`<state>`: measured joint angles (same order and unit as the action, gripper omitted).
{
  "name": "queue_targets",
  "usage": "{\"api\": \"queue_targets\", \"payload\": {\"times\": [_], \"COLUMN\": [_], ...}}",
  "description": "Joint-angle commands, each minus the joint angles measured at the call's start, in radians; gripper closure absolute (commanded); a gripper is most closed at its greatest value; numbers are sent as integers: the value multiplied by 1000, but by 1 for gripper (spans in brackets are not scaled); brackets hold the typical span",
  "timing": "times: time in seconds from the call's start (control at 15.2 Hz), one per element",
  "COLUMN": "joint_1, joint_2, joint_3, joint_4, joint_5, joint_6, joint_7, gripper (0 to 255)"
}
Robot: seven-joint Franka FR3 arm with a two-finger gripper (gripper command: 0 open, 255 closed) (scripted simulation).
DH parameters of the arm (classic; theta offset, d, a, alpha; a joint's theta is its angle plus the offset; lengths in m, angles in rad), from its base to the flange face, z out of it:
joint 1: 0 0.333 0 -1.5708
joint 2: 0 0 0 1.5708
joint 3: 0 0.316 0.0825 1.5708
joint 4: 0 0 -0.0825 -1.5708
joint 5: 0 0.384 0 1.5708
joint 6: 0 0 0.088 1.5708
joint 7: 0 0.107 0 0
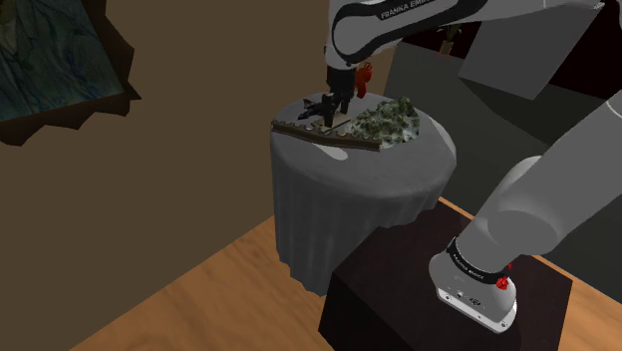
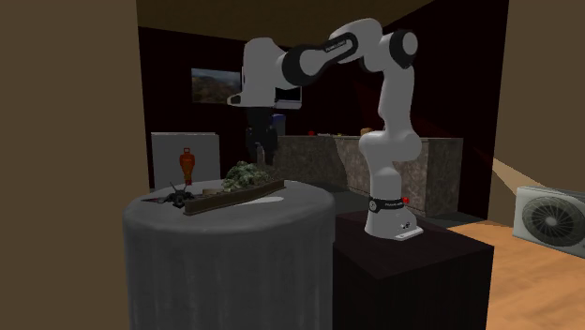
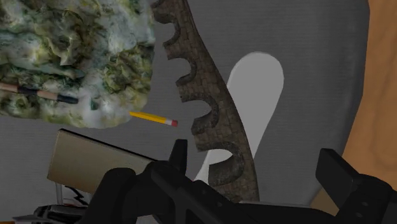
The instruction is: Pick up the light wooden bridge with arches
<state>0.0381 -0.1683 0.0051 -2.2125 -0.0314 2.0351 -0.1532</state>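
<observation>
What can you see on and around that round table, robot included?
bridge with arches: one, brown, lying on the table below the gripper
mossy lump: one, green and white, beside the bridge
pencil: one, yellow with a red tip, at the lump's edge
flat box: one, tan, next to the lump
bottle-shaped thing: one, orange-red, upright near the table's rim
table: one, round, draped in grey cloth
stand: one, dark, beside the table on the wooden floor
arm: one, white with dark joints, reaching over the table
gripper: one, black, open, holding nothing
</observation>
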Motion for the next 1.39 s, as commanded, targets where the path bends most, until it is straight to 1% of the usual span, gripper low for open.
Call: {"api": "queue_targets", "payload": {"times": [0.0,0.13,0.59,0.79,0.86,1.32], "joint_1": [5,9,9,9,9,9], "joint_2": [85,165,205,208,208,207], "joint_3": [3,5,6,6,6,6], "joint_4": [56,111,60,56,56,56], "joint_5": [13,25,24,24,24,24], "joint_6": [24,41,132,140,140,139], "joint_7": [-3,-7,-7,-6,-6,-6], "gripper": [0,0,0,0,255,255]}}
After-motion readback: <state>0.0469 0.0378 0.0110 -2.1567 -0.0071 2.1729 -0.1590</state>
